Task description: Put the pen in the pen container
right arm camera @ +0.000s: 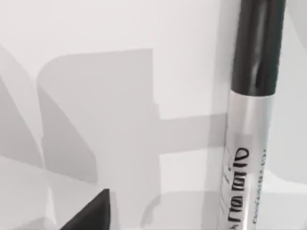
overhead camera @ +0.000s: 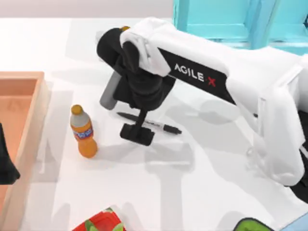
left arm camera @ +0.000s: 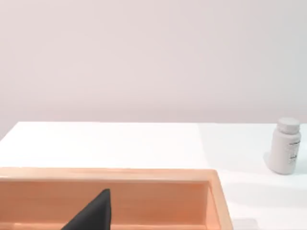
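Our right claw hangs low over the middle of the white bench, right at the pen. The pen lies flat on the bench, its ends pointing toward 9 and 3 o'clock, and crosses just behind the claw at its 12 o'clock side. We cannot tell whether this claw is released or clenched. Our left claw sits parked over the wooden tray at 9 o'clock; its state we cannot tell either.
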### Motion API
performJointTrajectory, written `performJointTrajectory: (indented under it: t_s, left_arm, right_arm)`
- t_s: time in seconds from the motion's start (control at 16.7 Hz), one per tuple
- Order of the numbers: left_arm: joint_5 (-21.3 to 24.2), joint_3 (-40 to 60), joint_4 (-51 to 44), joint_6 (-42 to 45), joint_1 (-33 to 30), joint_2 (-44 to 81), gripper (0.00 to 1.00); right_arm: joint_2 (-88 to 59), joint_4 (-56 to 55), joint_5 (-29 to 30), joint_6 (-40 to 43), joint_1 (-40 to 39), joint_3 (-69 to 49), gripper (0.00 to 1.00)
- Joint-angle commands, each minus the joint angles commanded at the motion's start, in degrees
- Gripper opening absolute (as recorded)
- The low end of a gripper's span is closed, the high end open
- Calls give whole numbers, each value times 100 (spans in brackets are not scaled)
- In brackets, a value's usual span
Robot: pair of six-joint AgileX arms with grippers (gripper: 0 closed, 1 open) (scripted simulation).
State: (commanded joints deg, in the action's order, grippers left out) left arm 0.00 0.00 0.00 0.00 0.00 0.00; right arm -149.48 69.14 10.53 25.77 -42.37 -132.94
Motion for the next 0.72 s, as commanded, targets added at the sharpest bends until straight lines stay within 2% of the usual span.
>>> performJointTrajectory:
  t_s: [0.24,0.54,0.72]
  left_arm:
    - [0,0,0,0,0,0,100]
    - [0,0,0,0,0,0,100]
    - [0,0,0,0,0,0,100]
  right_arm:
    - [-135,-684,-1,36,35,542,100]
    - [-153,-768,-1,39,39,607,100]
    - [-153,-768,-1,39,39,607,77]
